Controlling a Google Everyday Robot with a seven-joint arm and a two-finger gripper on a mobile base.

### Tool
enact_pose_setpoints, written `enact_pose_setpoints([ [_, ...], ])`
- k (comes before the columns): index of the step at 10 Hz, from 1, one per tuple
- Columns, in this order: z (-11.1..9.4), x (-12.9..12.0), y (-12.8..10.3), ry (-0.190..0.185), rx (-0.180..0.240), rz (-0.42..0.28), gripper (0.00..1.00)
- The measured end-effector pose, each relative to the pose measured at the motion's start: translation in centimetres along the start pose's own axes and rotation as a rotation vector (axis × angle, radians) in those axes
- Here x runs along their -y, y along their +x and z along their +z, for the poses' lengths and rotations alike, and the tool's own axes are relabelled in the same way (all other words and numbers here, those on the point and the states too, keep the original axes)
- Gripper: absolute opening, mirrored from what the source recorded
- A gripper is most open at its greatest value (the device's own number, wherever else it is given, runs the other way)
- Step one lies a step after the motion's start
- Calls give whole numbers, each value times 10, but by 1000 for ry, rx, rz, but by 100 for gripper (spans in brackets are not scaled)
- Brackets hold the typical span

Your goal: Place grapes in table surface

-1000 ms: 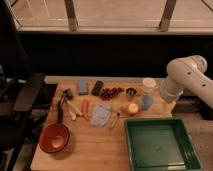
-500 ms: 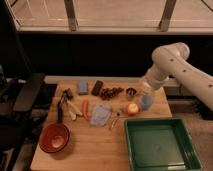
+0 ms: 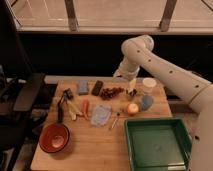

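The grapes (image 3: 111, 92), a small dark reddish-purple bunch, lie on the light wooden table surface (image 3: 95, 150) near its back edge, right of a flat dark rectangular block (image 3: 97, 87). My gripper (image 3: 131, 89) hangs from the white arm (image 3: 150, 57) just right of the grapes, high over the table, with a white cup (image 3: 149, 85) on its other side. It holds nothing that I can see. A yellow-orange round fruit (image 3: 132, 108) lies just in front of the gripper.
A green tray (image 3: 157, 142) stands at the front right and a red bowl (image 3: 54, 137) at the front left. A blue block (image 3: 83, 86), black utensils (image 3: 64, 100), a carrot (image 3: 86, 107), a blue cloth (image 3: 101, 115) and a blue object (image 3: 147, 102) lie across the middle.
The arm has swung left from the table's right edge, and the gripper now hangs beside the grapes. The objects on the table have not moved.
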Motion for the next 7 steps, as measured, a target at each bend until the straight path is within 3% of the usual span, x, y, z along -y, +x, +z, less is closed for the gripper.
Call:
enact_pose_setpoints([
  [4,0,0,3,5,0,8,71],
  [7,25,22,-4,44,35,28,71],
])
